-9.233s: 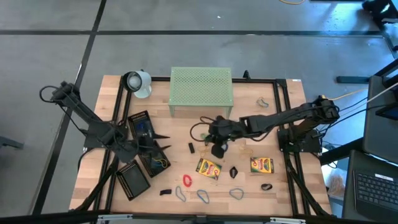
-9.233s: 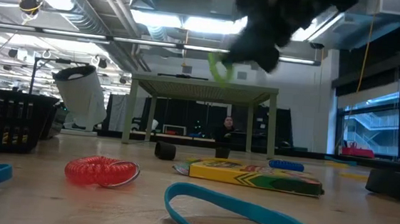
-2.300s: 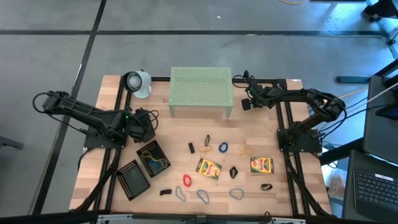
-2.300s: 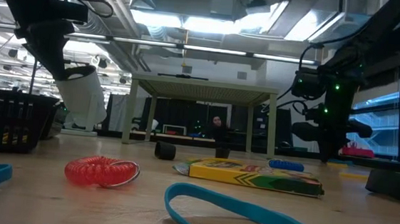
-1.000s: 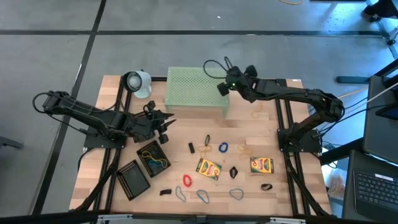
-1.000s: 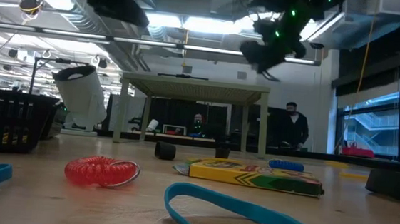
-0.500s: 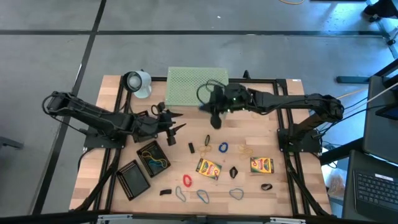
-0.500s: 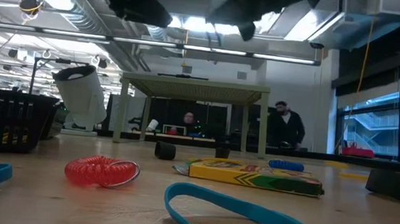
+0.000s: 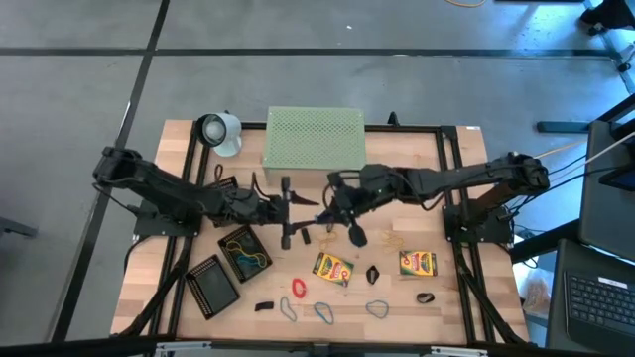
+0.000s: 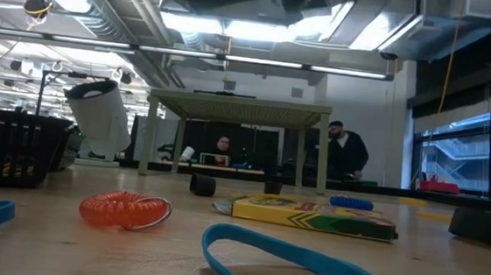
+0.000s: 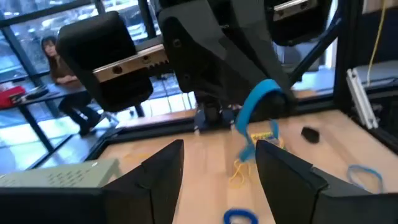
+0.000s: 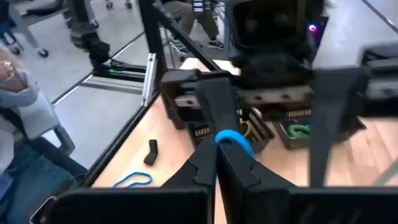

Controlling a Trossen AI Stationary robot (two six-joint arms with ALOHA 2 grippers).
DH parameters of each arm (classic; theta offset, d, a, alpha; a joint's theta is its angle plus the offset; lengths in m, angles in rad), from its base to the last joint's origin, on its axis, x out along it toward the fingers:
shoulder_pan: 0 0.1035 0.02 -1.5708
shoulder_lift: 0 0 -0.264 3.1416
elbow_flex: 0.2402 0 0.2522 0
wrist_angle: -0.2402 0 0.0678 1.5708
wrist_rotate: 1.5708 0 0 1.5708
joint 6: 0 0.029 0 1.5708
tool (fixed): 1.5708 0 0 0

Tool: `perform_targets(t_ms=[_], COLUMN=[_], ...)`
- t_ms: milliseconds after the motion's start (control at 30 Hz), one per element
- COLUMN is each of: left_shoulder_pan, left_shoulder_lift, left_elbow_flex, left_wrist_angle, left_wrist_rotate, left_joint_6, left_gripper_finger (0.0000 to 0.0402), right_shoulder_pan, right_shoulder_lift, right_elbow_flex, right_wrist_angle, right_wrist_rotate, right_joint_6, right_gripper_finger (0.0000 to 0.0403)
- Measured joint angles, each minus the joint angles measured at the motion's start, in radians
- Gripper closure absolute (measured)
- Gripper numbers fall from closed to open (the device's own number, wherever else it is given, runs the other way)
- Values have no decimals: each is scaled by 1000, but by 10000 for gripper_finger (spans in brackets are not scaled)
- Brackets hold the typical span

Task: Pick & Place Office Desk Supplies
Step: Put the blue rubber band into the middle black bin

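Observation:
My right gripper (image 12: 217,163) reaches in from the table's right over the table's middle (image 9: 329,206) and is shut on a blue rubber band (image 11: 257,101). My left gripper (image 11: 221,180) comes from the left (image 9: 301,210), open, facing the right one a short gap away and touching nothing. On the wood lie two crayon boxes (image 9: 332,268) (image 9: 418,263), black binder clips (image 9: 372,274), a red coil (image 10: 124,209) and several band loops (image 9: 324,312). The low view shows only my left gripper's fingers, at its top edge. My right gripper pinches the blue band (image 12: 233,139) between its two shut fingers, which point roughly level toward the table's left. The band curves out past the fingertips as a short arc and is lifted clear of the table. One strand or two, I cannot tell.
A pale-green perforated stand (image 9: 316,139) sits at the far side, a white cup (image 9: 220,132) to its left. Three black mesh trays (image 9: 243,253) (image 9: 213,286) lie near the left, one holding yellow bands. People show in the room beyond (image 10: 342,154).
My right gripper has swung from above the green stand toward the table's left and near side, coming over the middle with the band. My left gripper has moved toward the table's right, until the two face each other closely.

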Motion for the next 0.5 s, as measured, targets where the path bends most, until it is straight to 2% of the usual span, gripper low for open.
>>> perform_targets(t_ms=[100,300,500], left_shoulder_pan=[-5,-23,-44], left_shoulder_lift=[33,56,56], left_elbow_flex=[0,0,0], left_wrist_angle=[45,91,94], left_wrist_rotate=[24,141,154], left_joint_6=[-1,-2,-3], left_gripper_finger=[208,211,257], right_shoulder_pan=[37,77,85], right_shoulder_lift=[0,0,0], right_elbow_flex=[0,-1,-1], right_wrist_angle=[9,11,8], right_wrist_rotate=[8,103,124], right_joint_6=[-5,-5,-6], right_gripper_finger=[396,396,396])
